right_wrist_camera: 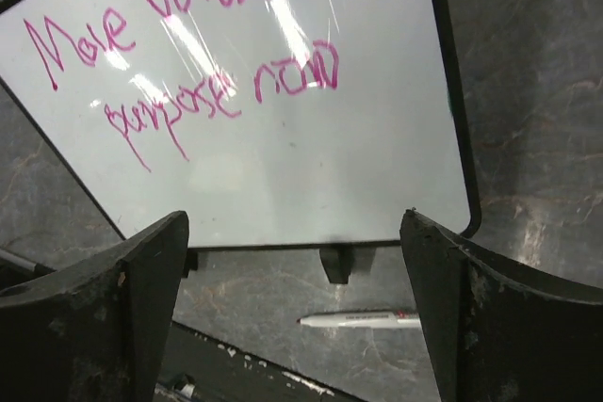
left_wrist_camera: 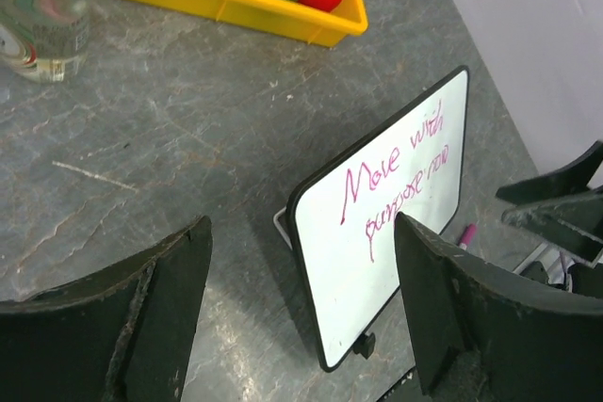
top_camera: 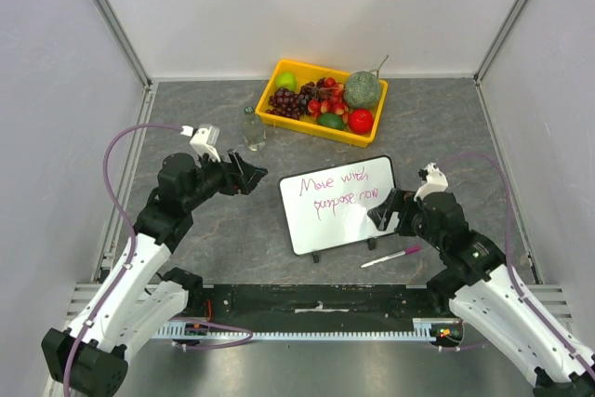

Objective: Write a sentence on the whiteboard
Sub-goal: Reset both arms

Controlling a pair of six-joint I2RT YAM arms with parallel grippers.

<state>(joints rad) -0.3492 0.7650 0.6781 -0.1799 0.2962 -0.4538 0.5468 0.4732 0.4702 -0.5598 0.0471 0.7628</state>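
The whiteboard (top_camera: 346, 220) stands tilted on small black feet in the middle of the grey table. It carries the sentence (top_camera: 337, 191) in magenta, two lines reading "Move with purpose now". A white marker with a magenta cap (top_camera: 390, 257) lies on the table in front of the board's right corner. My left gripper (top_camera: 247, 174) is open and empty, left of the board and apart from it. My right gripper (top_camera: 385, 212) is open and empty at the board's right edge, above the marker. The left wrist view shows the board (left_wrist_camera: 377, 280) and the sentence (left_wrist_camera: 396, 171). The right wrist view shows the board (right_wrist_camera: 301, 176), the sentence (right_wrist_camera: 188, 72) and the marker (right_wrist_camera: 363, 320).
A yellow tray (top_camera: 299, 125) of fruit sits behind the board and also shows in the left wrist view (left_wrist_camera: 236, 5). A clear bottle (top_camera: 253, 129) stands left of the tray. A black base strip (top_camera: 316, 299) runs along the near edge. Walls enclose three sides.
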